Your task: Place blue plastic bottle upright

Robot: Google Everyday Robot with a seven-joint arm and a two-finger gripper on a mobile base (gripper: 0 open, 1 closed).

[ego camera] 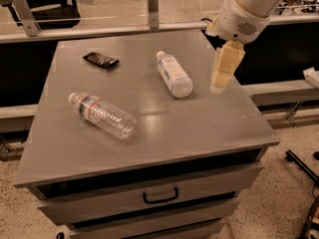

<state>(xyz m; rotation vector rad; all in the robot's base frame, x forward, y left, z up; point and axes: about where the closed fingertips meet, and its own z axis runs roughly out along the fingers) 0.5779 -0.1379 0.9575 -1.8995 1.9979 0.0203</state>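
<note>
Clear, smooth-sided plastic forms the blue plastic bottle [174, 74], which lies on its side a little right of the middle of the grey bench [209, 128]. Its white cap points toward the upper left and its base toward the lower right, and a wide pale blue-and-white label wraps most of its body. Near it on the right, and apart from it, the cream-coloured hand [220, 85] hangs tip-down over the right part of the bench top, below the white arm [249, 14] that reaches in from the upper right corner. Whether the hand is released or clenched cannot be told. Only bare bench top shows between it and the bottle. Well apart, at left centre, a ribbed clear bottle [102, 115] with a narrow red-and-blue label also lies on its side, cap to the upper left. A small flat black object [100, 59] rests toward the upper left of the bench top. A drawer handle [160, 195] shows on the bench front at the bottom of the frame.
</note>
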